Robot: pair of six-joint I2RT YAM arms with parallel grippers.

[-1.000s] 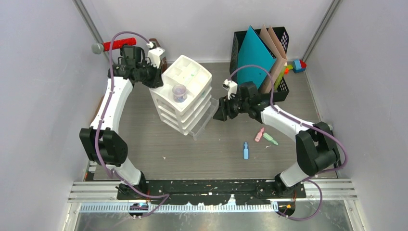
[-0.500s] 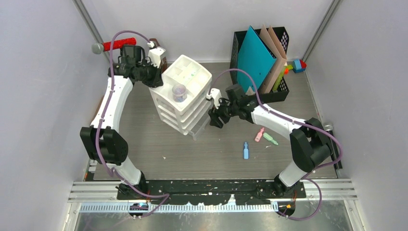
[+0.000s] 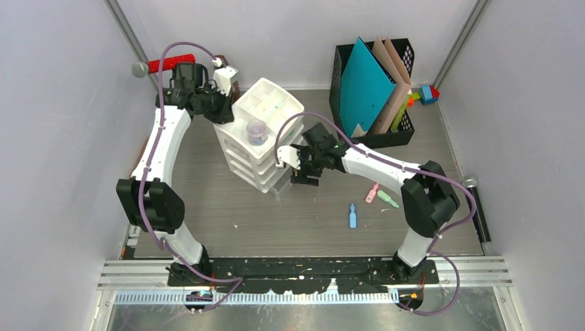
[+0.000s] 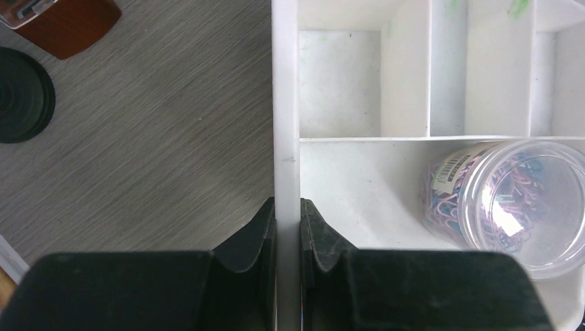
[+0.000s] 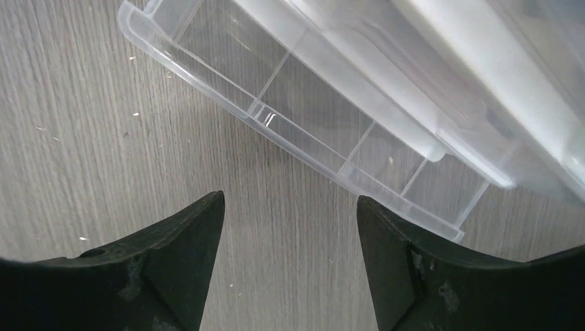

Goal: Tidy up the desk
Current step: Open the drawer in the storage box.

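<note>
On the grey wood-grain desk (image 3: 227,200) stands a white drawer organizer (image 3: 265,138) with a divided top tray. In that tray lies a clear jar of coloured paper clips (image 4: 507,200). My left gripper (image 4: 288,221) is shut on the tray's white side wall (image 4: 285,103), one finger on each face. The lowest clear drawer (image 5: 310,131) is pulled out, empty, with dividers. My right gripper (image 5: 290,221) is open just above the desk at that drawer's front corner, with nothing between its fingers. In the top view the right gripper (image 3: 298,174) is beside the drawer (image 3: 286,185).
A black file holder (image 3: 365,76) with a teal folder stands at the back right. Pink (image 3: 372,192), green (image 3: 388,199) and blue (image 3: 352,215) markers lie on the desk right of the drawer. A red-handled tool (image 3: 165,64) lies back left, near a brown object (image 4: 69,24).
My right arm has turned its wrist beside the open drawer, and its jaws have widened. The left arm has held still.
</note>
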